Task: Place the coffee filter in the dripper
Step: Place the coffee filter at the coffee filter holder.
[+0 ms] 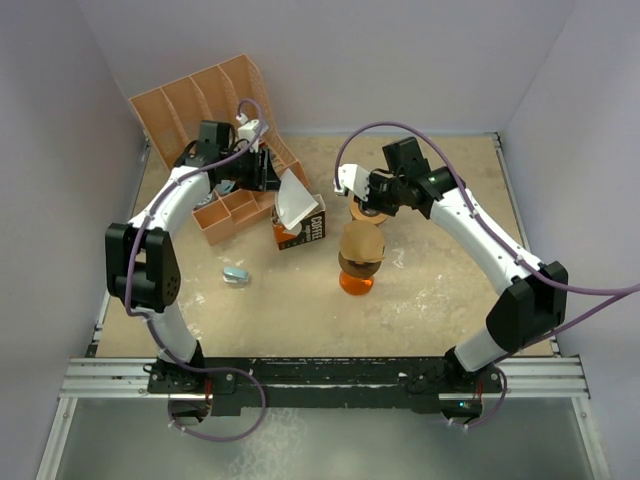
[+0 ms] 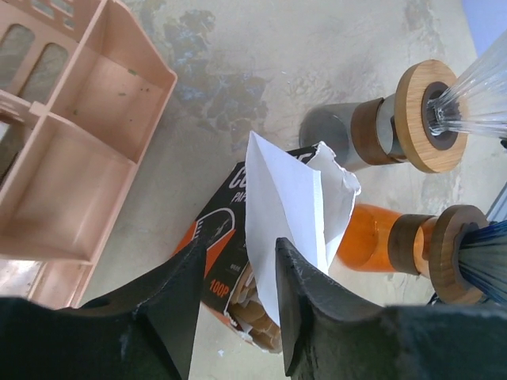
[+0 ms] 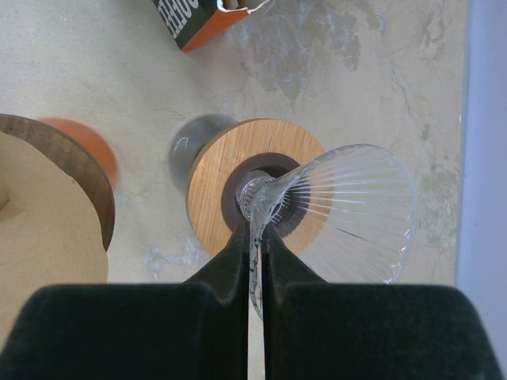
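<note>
Top: left claw is at the box, by the peach organizer. The white filter sticks up out of the box top, tilted toward the left arm. Right claw is on the glass dripper, just behind the orange carafe. That carafe carries a second dripper with a brown filter in it. A small blue-grey item lies on the table, well left of the carafe.

Left wrist: left claw is released, with its fingers apart on either side of the filter. The filter stands in the torn-open box, its lower edge close to the right-hand finger; can't tell if they touch. The dripper on its wood collar is at upper right, and the orange carafe is below it. The filter is well apart from both.

Right wrist: right claw is clenched on the rim of the ribbed glass dripper. The thin glass wall is pinched between the fingers. The collar sits under the dripper neck. The brown filter is at the left edge, and a box corner shows at the top.
</note>
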Robot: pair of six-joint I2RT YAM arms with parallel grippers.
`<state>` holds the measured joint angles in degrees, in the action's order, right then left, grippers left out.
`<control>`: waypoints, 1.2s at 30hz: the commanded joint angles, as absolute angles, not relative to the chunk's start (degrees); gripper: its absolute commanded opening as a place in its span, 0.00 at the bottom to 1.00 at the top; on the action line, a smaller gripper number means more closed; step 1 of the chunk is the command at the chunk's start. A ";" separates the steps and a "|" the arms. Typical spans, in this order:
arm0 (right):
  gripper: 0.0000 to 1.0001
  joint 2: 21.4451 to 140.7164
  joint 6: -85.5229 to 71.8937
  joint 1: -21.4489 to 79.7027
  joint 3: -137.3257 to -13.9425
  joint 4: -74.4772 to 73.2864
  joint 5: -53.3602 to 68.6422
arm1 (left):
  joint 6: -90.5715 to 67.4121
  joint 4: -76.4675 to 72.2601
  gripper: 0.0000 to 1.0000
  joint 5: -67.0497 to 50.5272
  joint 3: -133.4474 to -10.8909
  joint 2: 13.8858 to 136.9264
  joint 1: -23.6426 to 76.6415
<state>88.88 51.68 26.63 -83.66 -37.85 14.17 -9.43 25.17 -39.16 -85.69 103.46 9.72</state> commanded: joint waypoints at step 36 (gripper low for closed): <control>0.00 88.41 51.25 27.40 -82.68 -36.12 14.96 | 0.55 40.58 0.62 -34.69 -103.44 101.96 9.14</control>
<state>88.88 50.76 26.94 -82.87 -36.82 13.26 0.67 41.67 -32.86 -100.60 101.60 9.50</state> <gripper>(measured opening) 0.029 0.612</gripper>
